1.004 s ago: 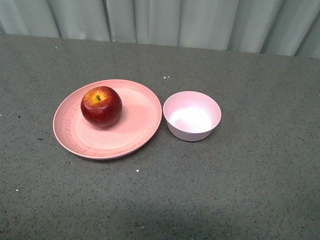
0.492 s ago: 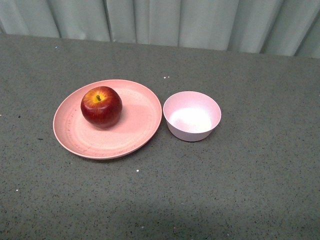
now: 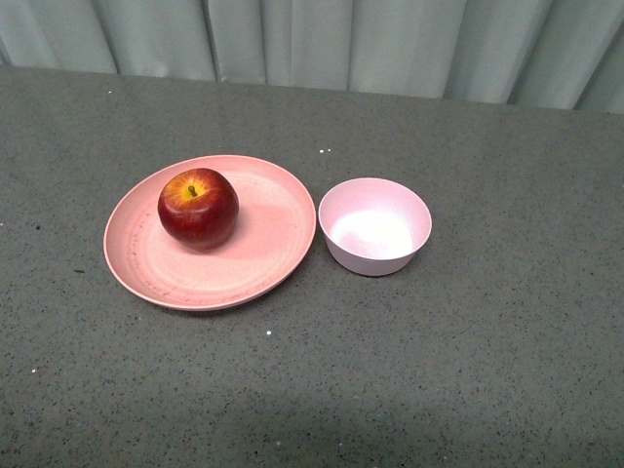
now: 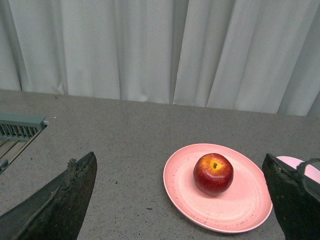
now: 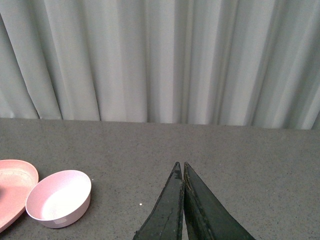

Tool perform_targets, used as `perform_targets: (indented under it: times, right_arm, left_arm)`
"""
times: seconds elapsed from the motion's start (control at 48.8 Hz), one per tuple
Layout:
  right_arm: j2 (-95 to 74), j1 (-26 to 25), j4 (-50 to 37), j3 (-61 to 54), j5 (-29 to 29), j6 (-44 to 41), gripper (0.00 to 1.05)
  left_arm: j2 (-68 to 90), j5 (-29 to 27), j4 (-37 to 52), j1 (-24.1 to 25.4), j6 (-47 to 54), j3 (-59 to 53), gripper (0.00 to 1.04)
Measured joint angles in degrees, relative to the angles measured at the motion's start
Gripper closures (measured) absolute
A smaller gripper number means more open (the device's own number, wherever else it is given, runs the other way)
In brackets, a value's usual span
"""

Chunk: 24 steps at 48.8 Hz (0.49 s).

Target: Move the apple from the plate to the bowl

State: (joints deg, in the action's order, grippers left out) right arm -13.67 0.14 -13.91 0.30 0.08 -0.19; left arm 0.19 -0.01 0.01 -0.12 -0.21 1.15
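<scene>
Nothing has moved in the past second in the front view: plate, bowl and apple lie where they lay before, and neither arm shows there.

A grey speckled table (image 3: 487,370) fills the scene, backed by a pale pleated curtain (image 3: 292,39). The left gripper (image 4: 179,160), seen only from its own wrist camera, holds its two dark fingers (image 4: 75,190) spread wide with nothing between them, well short of the plate and above the table. The right gripper (image 5: 180,165) has its jaws pressed together into a single point, gripping nothing, off to the right of the bowl.

The salmon-pink plate (image 3: 263,253) sits left of centre on the table, faint dark scuffs near its rim. The small pale pink bowl (image 3: 375,261) stands just beside the plate on its right, the rims close but apart, its glossy inside catching the light. The dark-red apple (image 3: 198,208) rests on the left, rear part of the plate, stem up in a yellow-orange patch.
</scene>
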Motion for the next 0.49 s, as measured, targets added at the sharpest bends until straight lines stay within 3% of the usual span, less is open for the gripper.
perform_targets:
  times: [0.205, 0.348, 0.492]
  right_arm:
    - [3.5, 0.0, 3.5, 0.0, 0.0, 0.0, 1.04]
    - [11.4, 0.0, 13.3, 0.0, 0.0, 0.0, 1.04]
    - [13.4, 0.0, 13.8, 0.0, -0.1, 0.0, 1.04]
  left_arm:
    - [0.0, 0.0, 0.0, 0.0, 0.0, 0.0, 0.07]
    - [0.0, 0.0, 0.0, 0.0, 0.0, 0.0, 0.07]
    - [0.0, 0.0, 0.0, 0.0, 0.0, 0.0, 0.07]
